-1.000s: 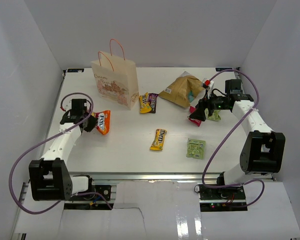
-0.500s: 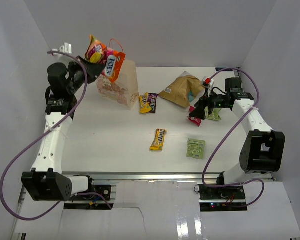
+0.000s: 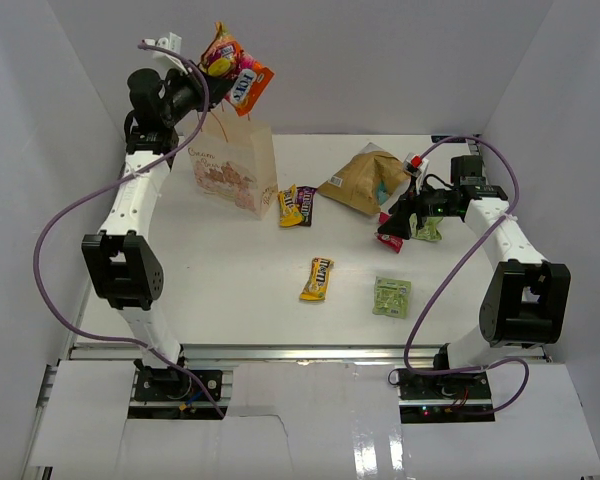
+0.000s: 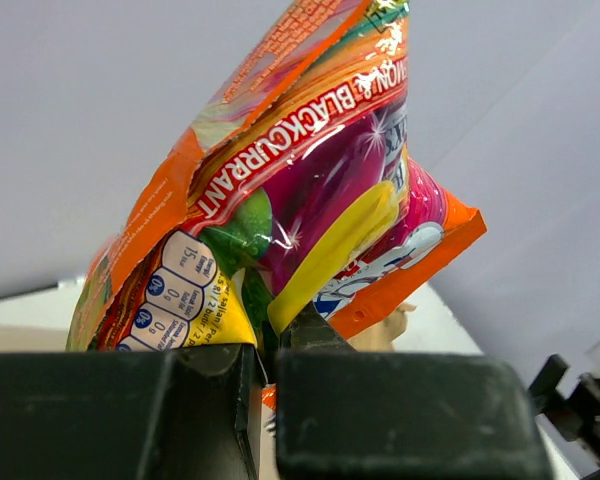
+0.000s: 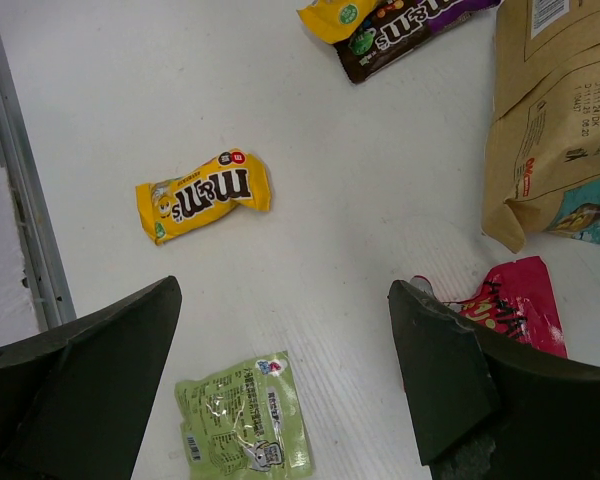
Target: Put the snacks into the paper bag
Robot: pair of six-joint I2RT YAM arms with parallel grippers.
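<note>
My left gripper (image 3: 202, 80) is shut on an orange candy packet (image 3: 236, 70) and holds it high above the cream paper bag (image 3: 232, 166) at the back left. In the left wrist view the packet (image 4: 290, 190) fills the frame above the fingers. My right gripper (image 3: 398, 222) is open, low over the table beside a red packet (image 3: 390, 240). A yellow packet (image 3: 317, 278) and a light green packet (image 3: 391, 297) lie mid-table. A yellow and a dark brown packet (image 3: 298, 205) lie by the bag. The tan chip bag (image 3: 363, 180) lies at the back right.
In the right wrist view the yellow packet (image 5: 202, 195), green packet (image 5: 242, 420), red packet (image 5: 512, 306) and chip bag (image 5: 560, 110) surround the open fingers. White walls enclose the table on three sides. A second green packet (image 3: 429, 230) lies under the right arm.
My left arm has lifted the orange packet from the table's left side up and back, to above the paper bag. The right arm has barely moved.
</note>
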